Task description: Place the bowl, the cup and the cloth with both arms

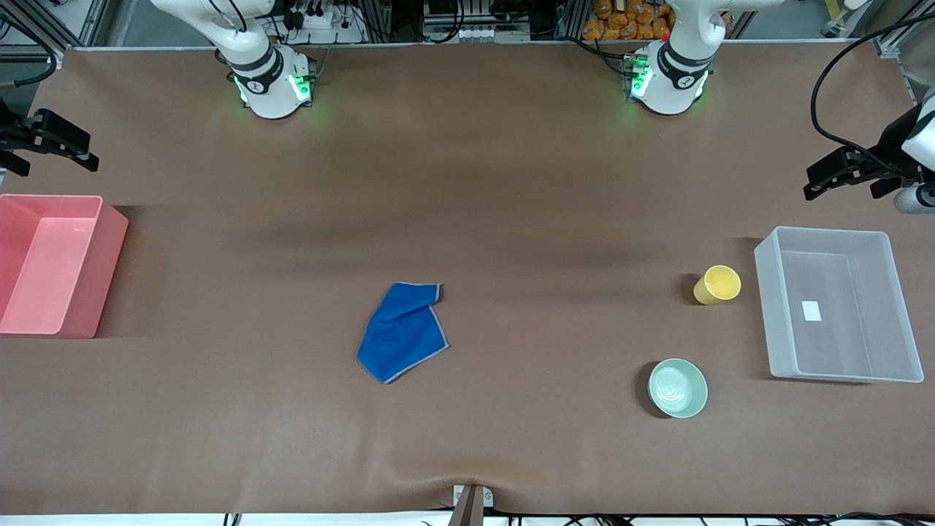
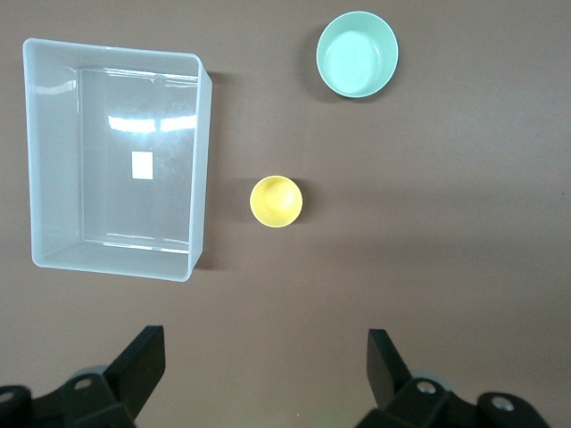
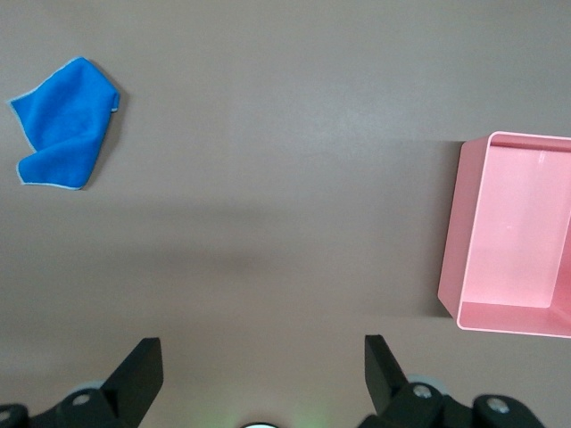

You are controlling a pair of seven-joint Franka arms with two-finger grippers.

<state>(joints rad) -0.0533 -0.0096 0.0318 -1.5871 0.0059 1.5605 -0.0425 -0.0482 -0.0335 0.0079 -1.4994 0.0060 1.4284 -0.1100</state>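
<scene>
Our left pincer (image 2: 259, 370) and right pincer (image 3: 259, 370) hover wide open, empty; the small yellow plastic cup (image 1: 717, 285) beside the clear plastic bin (image 1: 837, 304) could tip if we clip it.

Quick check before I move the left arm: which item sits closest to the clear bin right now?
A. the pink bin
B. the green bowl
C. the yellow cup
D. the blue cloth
C: the cup stands just beside the clear bin, while the bowl lies farther off and nearer the front camera.
</scene>
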